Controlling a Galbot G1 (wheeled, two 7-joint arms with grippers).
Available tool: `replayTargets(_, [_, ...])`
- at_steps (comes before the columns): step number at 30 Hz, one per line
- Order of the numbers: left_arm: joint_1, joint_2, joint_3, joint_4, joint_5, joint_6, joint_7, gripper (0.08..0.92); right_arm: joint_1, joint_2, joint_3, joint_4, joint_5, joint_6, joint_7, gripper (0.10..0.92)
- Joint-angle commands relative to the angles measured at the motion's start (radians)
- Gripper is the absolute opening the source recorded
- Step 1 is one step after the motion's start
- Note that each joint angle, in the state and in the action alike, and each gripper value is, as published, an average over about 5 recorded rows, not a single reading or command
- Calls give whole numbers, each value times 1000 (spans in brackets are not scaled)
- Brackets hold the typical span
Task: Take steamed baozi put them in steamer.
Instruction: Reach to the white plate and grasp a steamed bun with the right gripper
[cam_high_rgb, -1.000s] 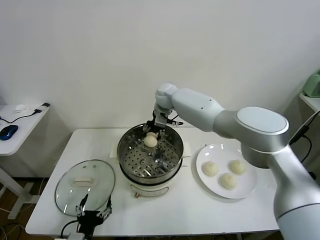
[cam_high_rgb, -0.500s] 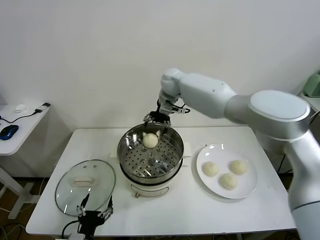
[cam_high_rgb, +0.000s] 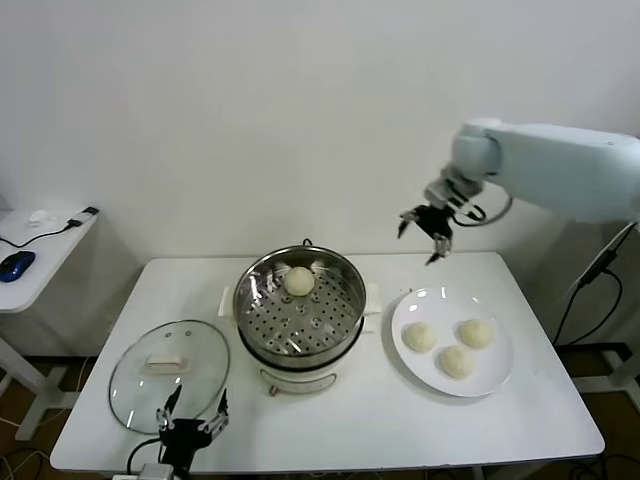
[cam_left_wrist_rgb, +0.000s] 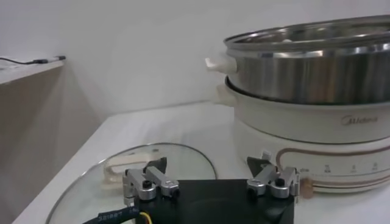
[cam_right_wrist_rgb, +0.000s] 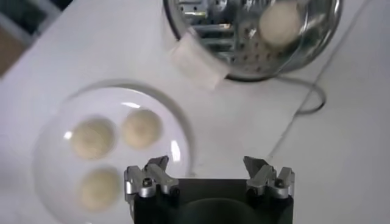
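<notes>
Within the last sec the right gripper (cam_high_rgb: 426, 232) had let go of one baozi (cam_high_rgb: 299, 280) in the steamer (cam_high_rgb: 300, 305), lifted out and swung across to the right; it now hung in the air behind the plate (cam_high_rgb: 452, 341), well above the table (cam_high_rgb: 400, 420), fingers spread, carrying nothing. That bun sat alone on the perforated tray near the far wall. So 1 of 4 was in, by my reading, and the arm looked set for bun no. 2.

Three baozi (cam_high_rgb: 454, 347) were left on the plate, clustered close together, right of the steamer.

Left gripper (cam_high_rgb: 190, 427) sat parked low at the table's front edge by the glass lid (cam_high_rgb: 168, 372), fingers apart, empty.

Views differed. Right wrist cam looked straight down: all three plate buns plus the placed bun (cam_right_wrist_rgb: 277, 23) in the pot in one shot, and the power cord (cam_right_wrist_rgb: 304, 97) trailing from the steamer, which the head cam barely showed. Left wrist cam gave only the steamer's side wall & white base (cam_left_wrist_rgb: 317, 140) with the lid in front; no buns visible there. Head cam alone showed both arms.
</notes>
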Motion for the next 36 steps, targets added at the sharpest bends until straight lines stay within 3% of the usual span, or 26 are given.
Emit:
replayTargets(1, [0,-1,0,2,-1,1,0,823,-83,-184,-46,196,117,-338,102,823])
replayTargets(14, [9,-5,-3,10,0,0,-2,823,-443,-82,203,-5,-13,-373,145,823])
replayTargets(26, [11,2,-1,15,-1,-6,-3,823,-505,-3,271,-122,-37,-387,171,817])
replayTargets(36, [7,4,0,16,-1,-11,-4,823,-486,5,279,-116,-28,-388,165,652])
